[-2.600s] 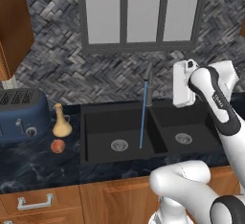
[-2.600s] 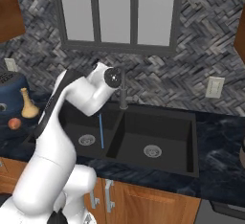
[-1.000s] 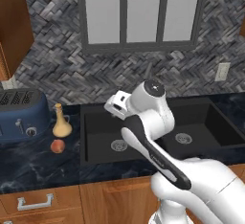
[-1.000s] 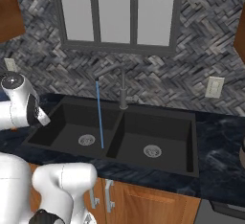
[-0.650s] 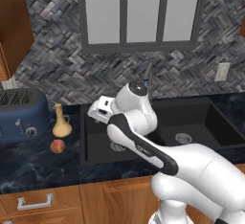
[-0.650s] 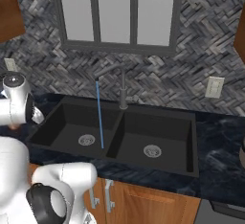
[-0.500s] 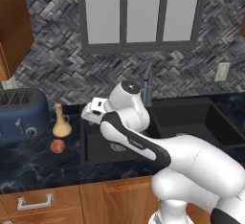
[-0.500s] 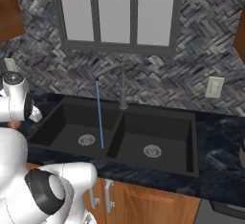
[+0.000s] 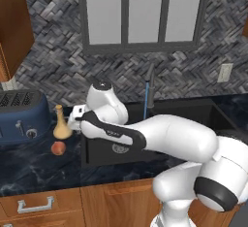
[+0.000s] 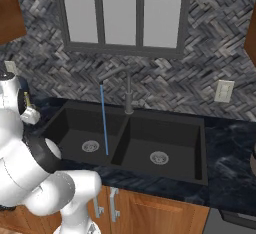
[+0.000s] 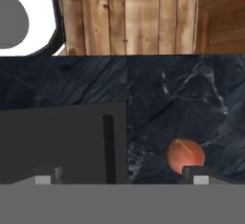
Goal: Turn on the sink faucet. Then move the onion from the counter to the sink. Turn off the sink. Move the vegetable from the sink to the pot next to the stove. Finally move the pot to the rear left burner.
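The pincer [image 11: 122,180] hangs above the tabletop [image 11: 182,103] with its jaws set wide and nothing between them, one dark tip at the lower left of the hand view and the other at the lower right. The onion [image 11: 186,155] lies on the dark stone just beside the right-hand tip, toward the lower right of that frame, outside the gap rather than in it. To the left of centre sits the black wall of the sink [image 11: 62,141].

In the left base view the onion [image 9: 58,148] rests at the left of the frame, below the tan vase [image 9: 60,123] and right of the blue toaster [image 9: 22,117]. The arm bends across the sink [image 9: 97,152] toward it. A thin blue stream falls from the faucet [image 9: 150,83] near centre frame, so the water appears to be on.

The step in hand looks to be picking up the onion. To do it well, the pincer should shift sideways until the ball sits midway between the tips, then descend straight and close around its widest part. A round ball may roll if one tip touches first, and the vase stands near.
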You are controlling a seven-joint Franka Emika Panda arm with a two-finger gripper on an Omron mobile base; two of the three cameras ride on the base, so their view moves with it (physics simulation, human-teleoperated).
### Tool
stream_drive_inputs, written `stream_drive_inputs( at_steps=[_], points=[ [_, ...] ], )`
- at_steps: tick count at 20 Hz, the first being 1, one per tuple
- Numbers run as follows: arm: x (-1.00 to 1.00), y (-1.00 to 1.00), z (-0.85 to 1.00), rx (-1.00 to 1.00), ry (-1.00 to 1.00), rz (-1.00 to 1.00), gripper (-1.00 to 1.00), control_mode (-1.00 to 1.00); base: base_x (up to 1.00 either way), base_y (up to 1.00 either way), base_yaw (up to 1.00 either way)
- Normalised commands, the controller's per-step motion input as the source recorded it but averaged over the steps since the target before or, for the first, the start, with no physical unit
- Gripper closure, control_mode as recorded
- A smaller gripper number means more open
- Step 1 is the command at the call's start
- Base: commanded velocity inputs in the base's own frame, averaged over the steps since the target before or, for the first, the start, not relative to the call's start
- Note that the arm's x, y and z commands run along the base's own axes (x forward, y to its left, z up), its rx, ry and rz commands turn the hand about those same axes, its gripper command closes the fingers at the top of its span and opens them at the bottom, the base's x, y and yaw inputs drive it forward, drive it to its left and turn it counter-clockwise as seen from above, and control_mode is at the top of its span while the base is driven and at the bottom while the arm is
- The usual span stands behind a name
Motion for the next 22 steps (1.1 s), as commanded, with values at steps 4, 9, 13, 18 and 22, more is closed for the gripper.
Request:
stream_drive_inputs(
  at_steps=[4,9,13,18,22],
  points=[
    [0.10,0.23,-0.33,-0.20,0.01,0.02,-1.00,-1.00,0.00,0.00,0.00],
    [0.24,0.19,-0.31,-0.09,0.00,0.06,-1.00,-1.00,0.00,0.00,0.00],
    [0.22,0.19,-0.25,-0.02,-0.02,0.08,-1.00,-1.00,0.00,0.00,0.00],
    [0.30,0.15,-0.08,0.00,-0.02,0.10,-1.00,-1.00,0.00,0.00,0.00],
    [0.26,0.20,-0.08,0.00,-0.01,0.09,-1.00,-1.00,0.00,0.00,0.00]
  ],
)
